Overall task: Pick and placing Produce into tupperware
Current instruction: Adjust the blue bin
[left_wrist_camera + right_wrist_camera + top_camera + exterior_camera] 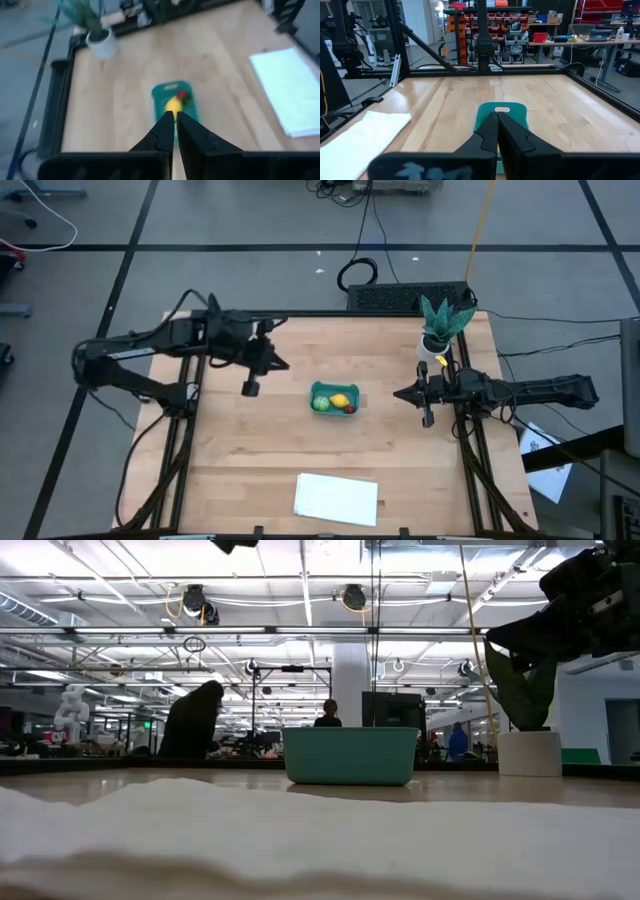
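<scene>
**A:** Where do things stand on your end?

**B:** I see the tupperware (334,398) near the middle of the tabletop (250,450), between my two arms and well apart from both. All three pieces look to be inside it: the green ball (321,404), the lemon (341,400) and the strawberry (350,409). The left jaws (250,387) are clenched on nothing, hanging above the tabletop with the tub ahead of their tips. The right jaws (428,418) are likewise clenched and empty, with the tub straight out in front of them.

**B:** I'd judge the placing done, so the risk is all in what I do from here.

**A:** What worries you?

**B:** Mostly the potted plant (440,330). It stands just beside the right jaws, close against that arm. If I swing that arm back carelessly, the wrist could clip the pot or the leaves and tip it.

**A:** And the tub?

**B:** It looks light. Either arm dropping low and travelling forward would shove it or spill the pieces out. The white sheet (336,498) lies well clear of both jaws, nearer the front edge, so I doubt it matters unless I sweep low.
</scene>
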You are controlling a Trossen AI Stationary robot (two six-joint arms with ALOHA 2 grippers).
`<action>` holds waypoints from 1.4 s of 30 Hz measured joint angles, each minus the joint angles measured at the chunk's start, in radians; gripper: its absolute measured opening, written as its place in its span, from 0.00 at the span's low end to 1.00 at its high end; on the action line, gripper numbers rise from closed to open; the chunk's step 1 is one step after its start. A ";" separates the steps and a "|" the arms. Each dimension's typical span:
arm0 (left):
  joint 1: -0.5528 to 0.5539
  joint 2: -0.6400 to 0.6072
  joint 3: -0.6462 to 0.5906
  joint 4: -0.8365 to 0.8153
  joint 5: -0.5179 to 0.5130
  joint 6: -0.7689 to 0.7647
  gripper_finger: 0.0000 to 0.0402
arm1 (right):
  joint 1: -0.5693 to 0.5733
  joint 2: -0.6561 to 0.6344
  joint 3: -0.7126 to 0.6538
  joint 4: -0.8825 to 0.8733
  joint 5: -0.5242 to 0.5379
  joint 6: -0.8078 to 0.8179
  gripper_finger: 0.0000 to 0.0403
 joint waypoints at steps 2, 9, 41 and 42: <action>0.000 -0.057 -0.097 0.089 0.024 -0.001 0.06 | 0.000 0.000 0.000 0.003 0.000 0.000 0.00; 0.009 -0.293 -0.366 0.307 0.047 -0.052 0.06 | 0.000 0.000 0.000 0.009 0.000 0.008 0.00; -0.041 -1.029 -1.026 0.658 0.003 -0.203 0.06 | -0.006 -0.023 0.000 0.115 0.105 0.088 0.00; -0.045 -1.045 -1.030 0.654 0.003 -0.204 0.06 | -0.007 -0.028 0.000 0.116 0.119 0.086 0.00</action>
